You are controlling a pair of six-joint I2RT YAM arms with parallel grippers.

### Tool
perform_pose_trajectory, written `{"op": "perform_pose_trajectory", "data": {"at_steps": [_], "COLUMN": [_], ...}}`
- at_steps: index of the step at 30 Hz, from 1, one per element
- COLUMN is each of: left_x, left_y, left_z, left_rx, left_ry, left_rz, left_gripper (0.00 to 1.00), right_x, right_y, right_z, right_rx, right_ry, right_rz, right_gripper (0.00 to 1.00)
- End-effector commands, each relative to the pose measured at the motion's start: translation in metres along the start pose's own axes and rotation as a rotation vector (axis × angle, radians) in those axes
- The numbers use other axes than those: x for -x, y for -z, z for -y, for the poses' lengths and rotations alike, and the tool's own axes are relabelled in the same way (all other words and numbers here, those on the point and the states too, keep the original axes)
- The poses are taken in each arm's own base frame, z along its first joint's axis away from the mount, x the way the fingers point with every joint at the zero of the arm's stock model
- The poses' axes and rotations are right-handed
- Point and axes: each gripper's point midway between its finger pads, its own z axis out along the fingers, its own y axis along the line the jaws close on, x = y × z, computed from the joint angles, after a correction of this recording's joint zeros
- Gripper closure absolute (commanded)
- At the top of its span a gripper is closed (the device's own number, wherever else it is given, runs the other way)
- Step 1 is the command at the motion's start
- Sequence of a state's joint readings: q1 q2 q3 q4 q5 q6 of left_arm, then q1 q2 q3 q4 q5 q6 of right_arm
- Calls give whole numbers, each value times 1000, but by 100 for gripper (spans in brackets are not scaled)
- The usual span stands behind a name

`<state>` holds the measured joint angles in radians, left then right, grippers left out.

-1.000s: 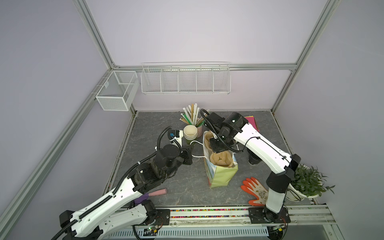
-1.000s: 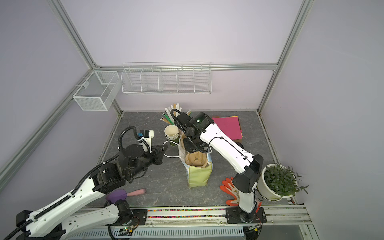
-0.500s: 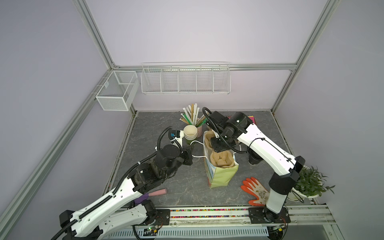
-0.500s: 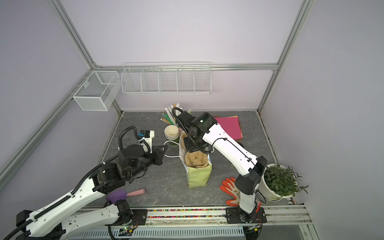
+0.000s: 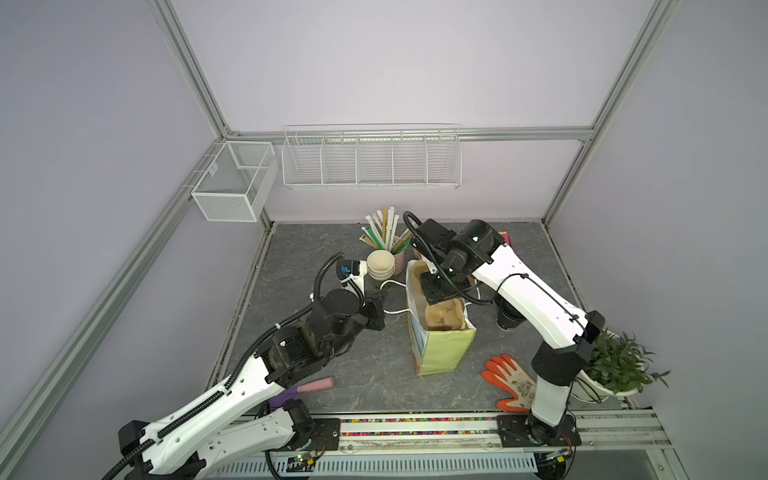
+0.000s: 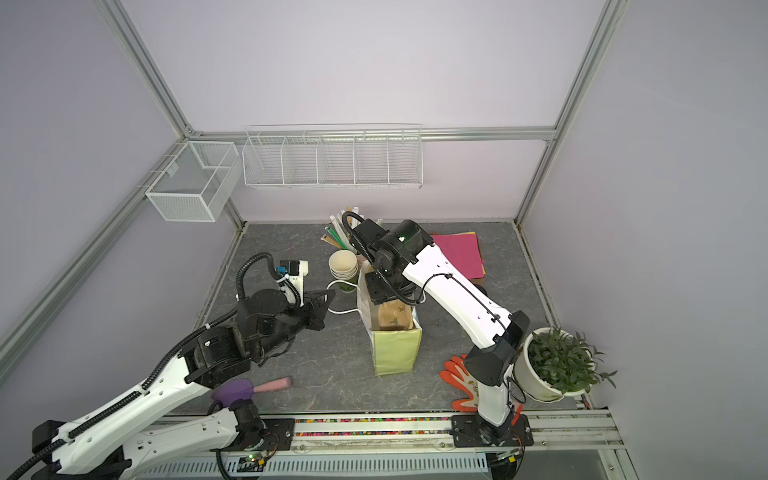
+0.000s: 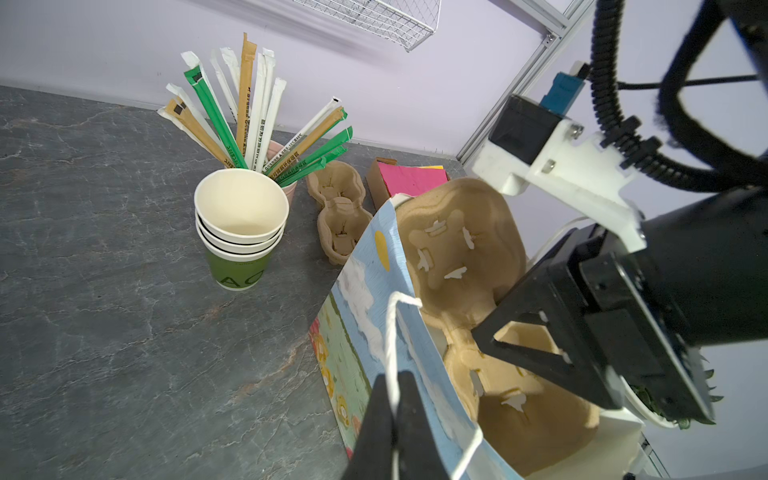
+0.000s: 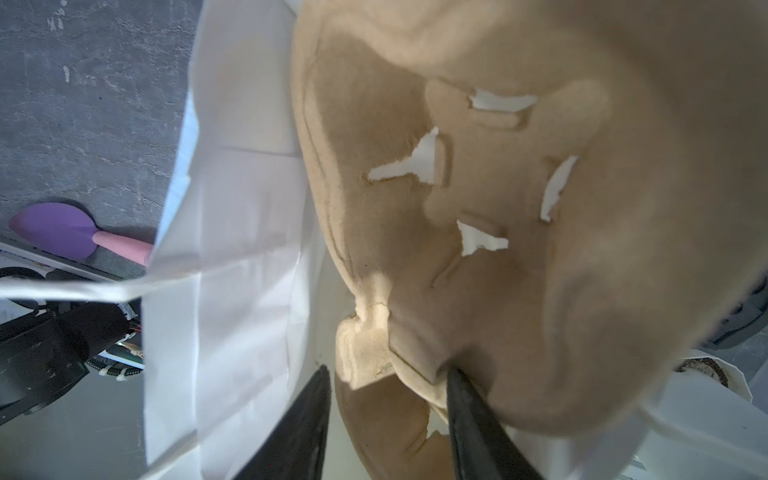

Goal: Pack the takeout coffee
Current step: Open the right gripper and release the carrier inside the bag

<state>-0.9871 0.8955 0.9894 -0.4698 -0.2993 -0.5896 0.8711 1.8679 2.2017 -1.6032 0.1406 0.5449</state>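
The takeout coffee [image 5: 508, 319], a black lidded cup, stands on the grey table [image 5: 332, 241] at 3 o'clock of the paper bag [image 5: 440, 353]. It is just beside the bag and half hidden beneath the right arm's white link; neither gripper touches it. The bag stands upright and open, with a brown pulp cup carrier [image 5: 444, 318] leaning inside it. The right gripper [image 8: 386, 374] reaches down into the bag's mouth, its jaws partly apart astride the carrier's narrow middle. One finger [image 8: 465, 399] touches the pulp and the other stands clear of it, so nothing is gripped. The left gripper [image 7: 395, 380], at 9 o'clock of the bag, is pinched closed on the bag's white string handle [image 7: 391, 328]. At 11 o'clock of the bag stand stacked green cups [image 5: 380, 264], with wrapped straws [image 5: 384, 228] behind them. An orange glove [image 5: 509, 380] lies at 4 o'clock, a potted plant [image 5: 619, 365] beyond it, and a purple-and-pink spatula [image 5: 311, 385] at 8 o'clock.
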Motion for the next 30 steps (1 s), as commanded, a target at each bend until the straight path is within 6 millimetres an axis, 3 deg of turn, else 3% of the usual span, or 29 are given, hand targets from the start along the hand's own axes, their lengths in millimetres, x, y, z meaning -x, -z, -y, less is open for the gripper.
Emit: {"op": "perform_pose_trajectory", "data": {"at_steps": [1, 8, 15, 20, 23, 30], "left_x": [15, 13, 13, 13, 12, 12], "left_y": [7, 7, 4, 5, 4, 4], "left_z": [5, 4, 5, 4, 4, 3], "left_rx": [-12, -7, -4, -1, 0, 1], "left_ry": [-1, -6, -12, -12, -14, -16], "left_rz": [39, 35, 29, 29, 26, 25], "left_gripper": [100, 100, 100, 100, 100, 100], "right_x": [-10, 7, 10, 17, 15, 14], "right_y": [-6, 25, 26, 39, 34, 13], "right_z": [7, 5, 4, 27, 36, 36], "right_rx": [-38, 33, 73, -12, -54, -67], "right_ry": [18, 9, 1, 5, 21, 24], "right_rz": [-50, 70, 54, 102, 88, 63], "right_gripper": [51, 48, 48, 49, 51, 59]}}
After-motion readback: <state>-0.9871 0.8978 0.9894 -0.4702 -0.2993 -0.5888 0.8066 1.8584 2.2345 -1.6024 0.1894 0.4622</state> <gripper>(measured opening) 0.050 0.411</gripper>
